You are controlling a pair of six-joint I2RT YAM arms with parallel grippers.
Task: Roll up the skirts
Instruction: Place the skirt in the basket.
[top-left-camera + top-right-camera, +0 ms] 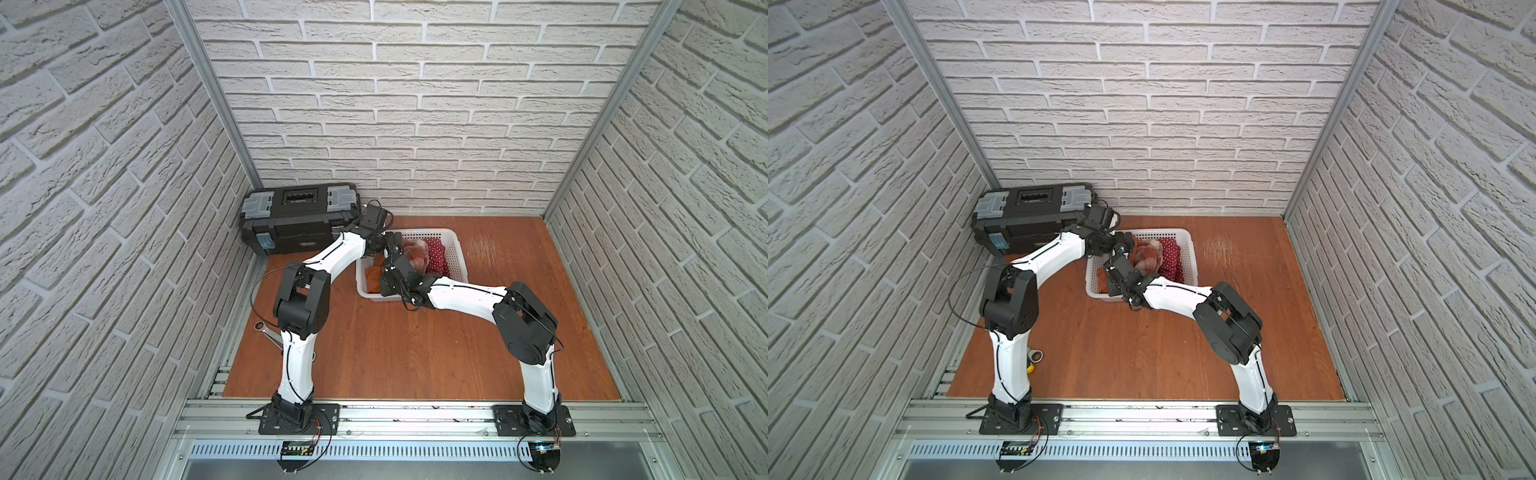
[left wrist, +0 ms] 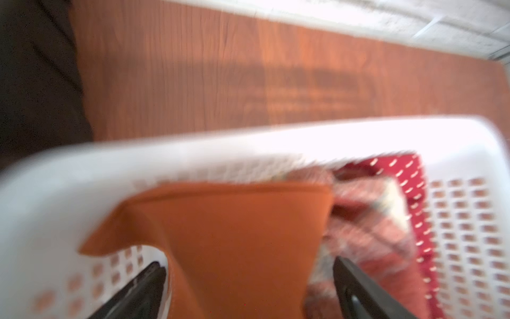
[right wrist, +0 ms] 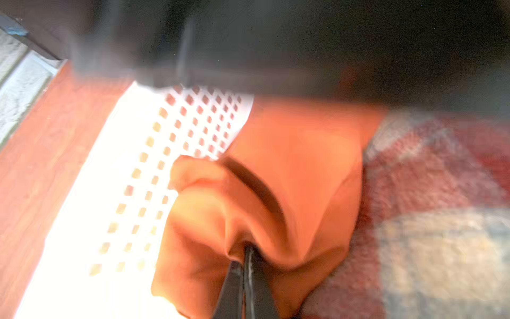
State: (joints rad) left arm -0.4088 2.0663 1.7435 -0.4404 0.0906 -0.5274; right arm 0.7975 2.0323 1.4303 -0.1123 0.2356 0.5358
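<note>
Right wrist: right tool (image 3: 245, 252) pinching orange skirt (image 3: 298, 154) | left tool (image 2: 248, 272) wide | wooden tabletop (image 1: 415, 345) | brick walls (image 1: 415, 104)

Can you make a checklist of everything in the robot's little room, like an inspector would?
Surface: wooden table, scuffed beside the basket.
Job's things: orange skirt, plaid skirt and polka-dot skirt all lie in the white basket.
Clutter: black toolbox in the far left corner; wrench near the left arm.
Grippers: left gripper open, orange skirt between its fingers; right gripper shut on the orange skirt.
Cables: black cable loops off the left arm.
Surroundings: white brick walls, metal frame.
</note>
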